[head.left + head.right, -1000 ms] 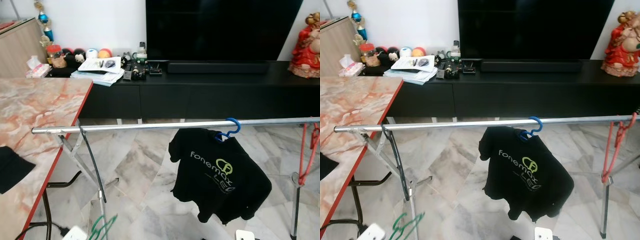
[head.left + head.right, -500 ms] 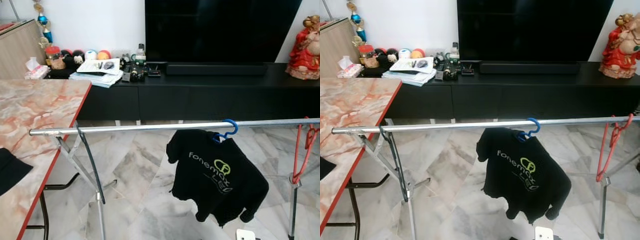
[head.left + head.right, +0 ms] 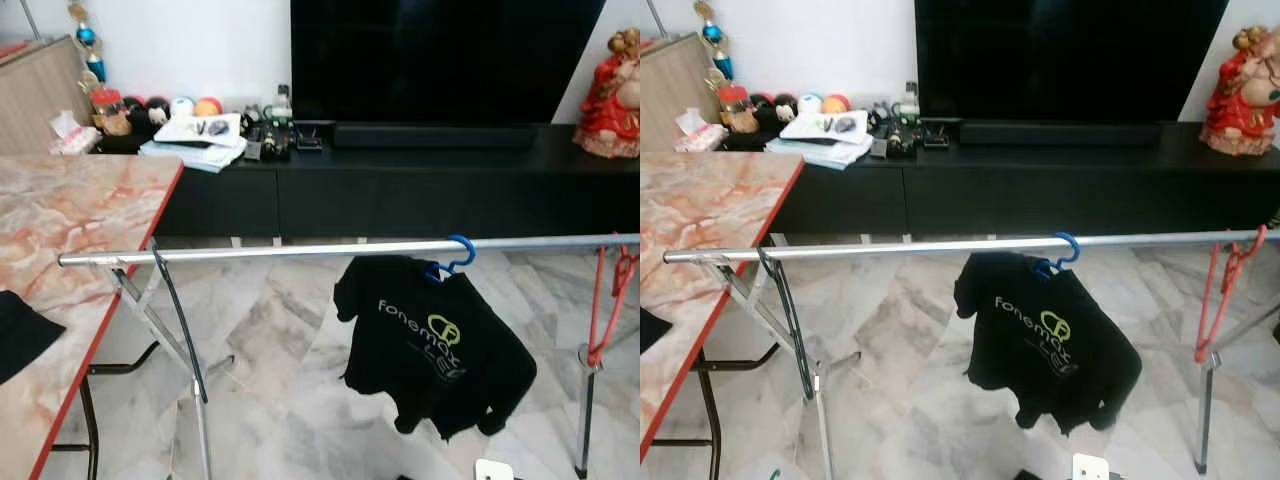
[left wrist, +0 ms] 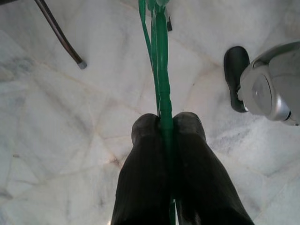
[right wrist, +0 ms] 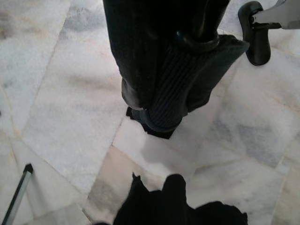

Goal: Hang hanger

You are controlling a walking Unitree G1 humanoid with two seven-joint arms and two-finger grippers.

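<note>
The green hanger [image 4: 161,89] has dropped out of the head view's six o'clock edge, pinched in the left gripper [image 4: 164,126] low over the floor [image 4: 56,140], so the rail [image 3: 300,250] at twelve o'clock awaits it; the right gripper [image 5: 159,117] hangs pressed together and empty.

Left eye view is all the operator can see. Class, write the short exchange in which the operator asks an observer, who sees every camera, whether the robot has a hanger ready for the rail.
Operator: I see the rail with a black shirt on a blue hanger. Is the robot holding another one?
Observer: Yes. The left wrist view shows the left tool shut on a green hanger, low over the marble floor.
Operator: And the right tool?
Observer: The right wrist view shows the right tool hanging over the floor, with some dark cloth beyond it.
</note>
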